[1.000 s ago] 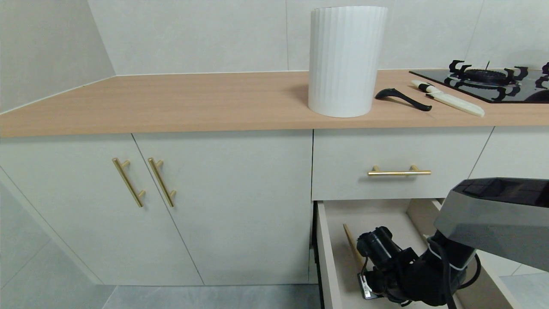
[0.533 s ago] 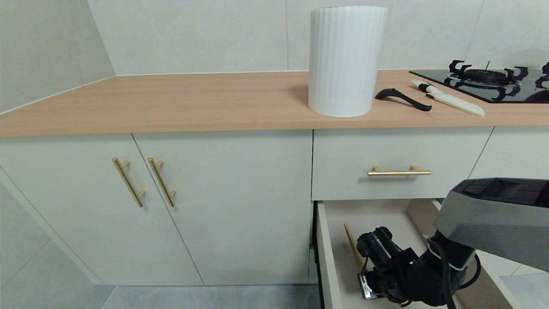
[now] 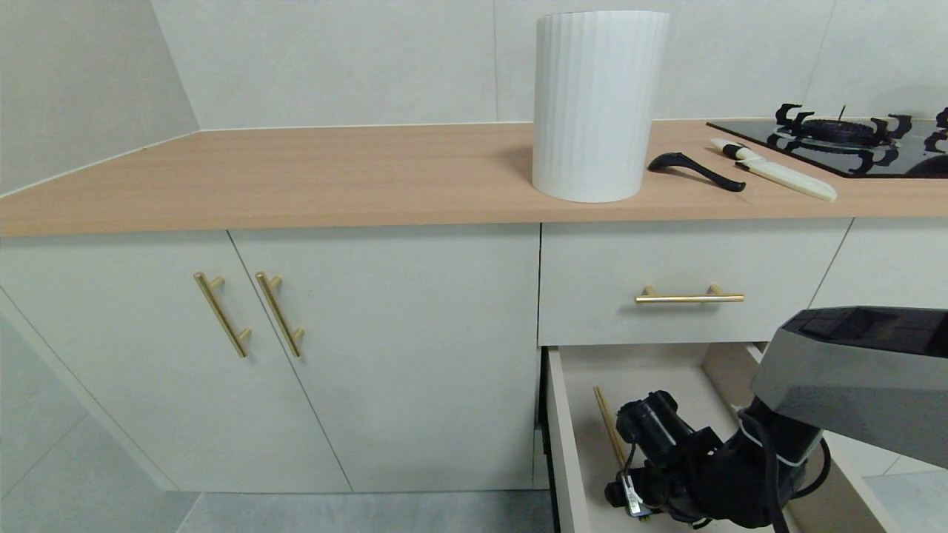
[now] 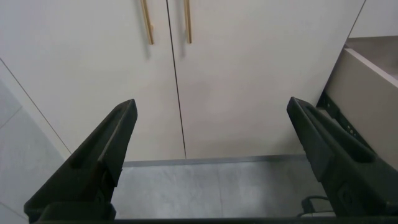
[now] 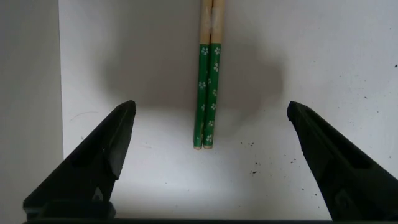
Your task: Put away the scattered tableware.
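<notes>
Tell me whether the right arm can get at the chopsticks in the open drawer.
Probably yes. The right gripper hangs open directly over the chopsticks, which lie side by side on the drawer floor, and nothing sits between it and them.

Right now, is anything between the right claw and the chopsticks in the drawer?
Nothing visible. The chopsticks lie side by side on the drawer floor, and the open right claw hangs over them, fingers well clear on either side.

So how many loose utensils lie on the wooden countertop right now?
2: a black curved scoop just right of the tall white ribbed container, and a cream-bladed knife beside it, next to the black gas hob. The container may hide more behind it.
</notes>
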Robot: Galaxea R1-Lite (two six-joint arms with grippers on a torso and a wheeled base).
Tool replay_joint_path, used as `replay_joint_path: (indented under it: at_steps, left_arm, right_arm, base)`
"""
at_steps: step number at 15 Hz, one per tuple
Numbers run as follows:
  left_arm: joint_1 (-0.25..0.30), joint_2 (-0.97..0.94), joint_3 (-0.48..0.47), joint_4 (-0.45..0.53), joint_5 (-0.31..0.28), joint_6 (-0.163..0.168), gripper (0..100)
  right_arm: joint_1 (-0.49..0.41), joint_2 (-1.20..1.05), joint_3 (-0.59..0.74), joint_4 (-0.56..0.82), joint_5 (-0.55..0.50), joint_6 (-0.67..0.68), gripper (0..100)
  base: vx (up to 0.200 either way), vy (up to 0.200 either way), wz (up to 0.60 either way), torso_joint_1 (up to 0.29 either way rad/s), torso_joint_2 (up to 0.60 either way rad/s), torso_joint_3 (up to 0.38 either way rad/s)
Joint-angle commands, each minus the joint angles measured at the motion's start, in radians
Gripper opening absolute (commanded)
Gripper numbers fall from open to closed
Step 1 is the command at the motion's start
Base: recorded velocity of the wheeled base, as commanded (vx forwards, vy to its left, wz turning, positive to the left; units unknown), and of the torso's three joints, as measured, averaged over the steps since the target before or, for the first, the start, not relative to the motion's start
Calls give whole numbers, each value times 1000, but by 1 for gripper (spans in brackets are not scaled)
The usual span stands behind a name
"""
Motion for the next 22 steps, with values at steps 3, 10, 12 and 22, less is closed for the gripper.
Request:
replay_joint_path:
  at_steps: [3,10,12,22]
  left_arm:
    - [0,0,0,-1,0,0,100]
    - [0,0,0,1,0,0,100]
    - [0,0,0,-1,0,0,100]
    - [0,0,0,-1,0,0,100]
  right_arm:
    - [-1,-108,31,3,-9,-4,100]
    - [-20,-608,134,41,-41,-161,100]
    - [-24,-705,142,41,-76,-202,100]
    - [-110,-883,135,38,-73,-294,100]
  base:
    - [0,0,0,0,0,0]
    - [0,0,0,0,0,0]
    - [0,0,0,0,0,0]
    - [0,0,0,0,0,0]
